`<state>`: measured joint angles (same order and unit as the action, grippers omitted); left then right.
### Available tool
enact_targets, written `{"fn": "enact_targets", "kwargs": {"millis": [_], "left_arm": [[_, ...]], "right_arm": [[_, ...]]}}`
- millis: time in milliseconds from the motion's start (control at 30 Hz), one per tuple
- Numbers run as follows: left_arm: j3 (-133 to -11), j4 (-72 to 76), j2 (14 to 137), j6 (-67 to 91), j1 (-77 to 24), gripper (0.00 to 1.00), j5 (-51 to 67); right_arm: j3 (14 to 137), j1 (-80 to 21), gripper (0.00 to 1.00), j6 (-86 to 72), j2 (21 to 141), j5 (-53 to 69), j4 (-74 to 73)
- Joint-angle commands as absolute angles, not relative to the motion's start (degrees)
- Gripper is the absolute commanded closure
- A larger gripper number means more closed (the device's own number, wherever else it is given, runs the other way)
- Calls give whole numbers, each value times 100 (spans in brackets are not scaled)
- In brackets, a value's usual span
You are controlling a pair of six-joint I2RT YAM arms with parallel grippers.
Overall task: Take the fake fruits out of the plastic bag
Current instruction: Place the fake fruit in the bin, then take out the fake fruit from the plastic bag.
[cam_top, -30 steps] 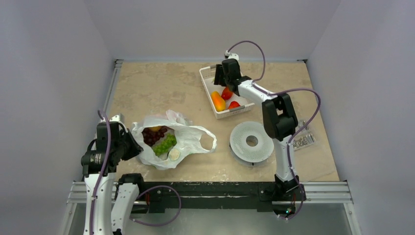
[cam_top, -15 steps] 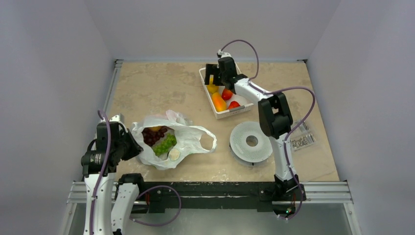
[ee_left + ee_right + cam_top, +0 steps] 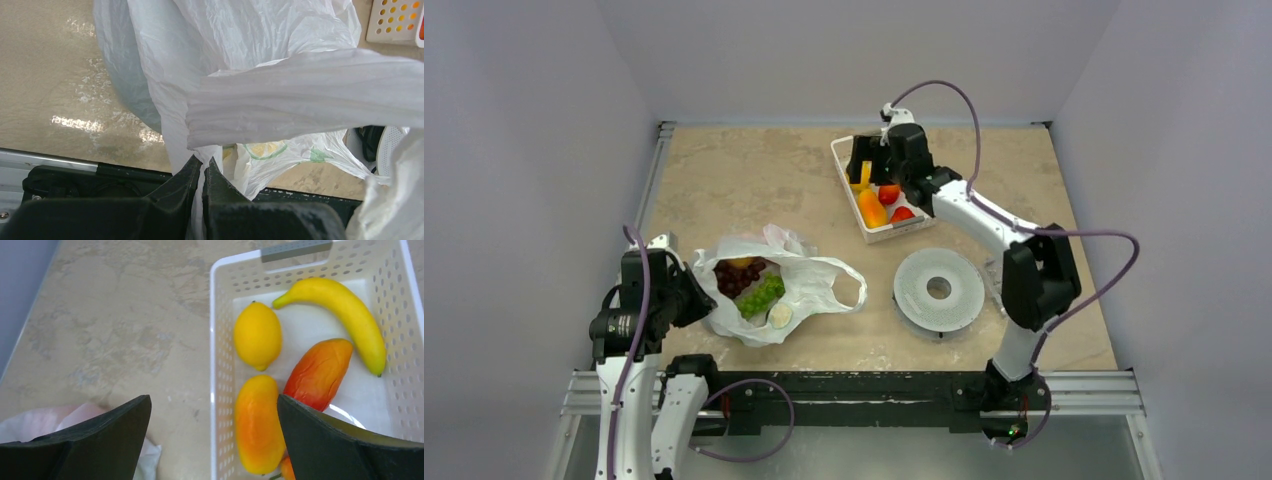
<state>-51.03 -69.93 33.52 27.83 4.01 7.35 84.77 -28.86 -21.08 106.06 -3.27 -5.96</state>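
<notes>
The plastic bag lies open at the near left, holding a dark red grape bunch, a green grape bunch, a yellow fruit and a pale round fruit. My left gripper is shut on the bag's edge. My right gripper is open and empty above the white basket. In the basket lie a lemon, an orange-yellow fruit, a red-orange fruit and a banana.
A white round disc with a centre hole lies right of the bag. A small packet of metal parts lies at the right. The black rail runs along the near edge.
My right arm swung its elbow out to the right and the gripper shifted over the basket's left side. The left arm and bag have not moved.
</notes>
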Motion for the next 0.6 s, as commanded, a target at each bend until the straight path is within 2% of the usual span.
{"fn": "enact_targets", "kwargs": {"millis": [0,233,467,567], "left_arm": [[-5168,-6822,3328,2654,405,100,882],[-5162,-6803,3199,2663,409,100,879],[-5160,-6800,3191,2661,406,100,884],[-5158,-6794,3189,2662,406,100,890]], "right_arm": [[7609,-3485,3,-2128,9640,-231,-112],[6167,-4861,6,-2113,8260,-12,675],[5425,-6078,21,-2139,7684,-191,1330],[5383,-6553,32,-1796,7841,-305,1646]]}}
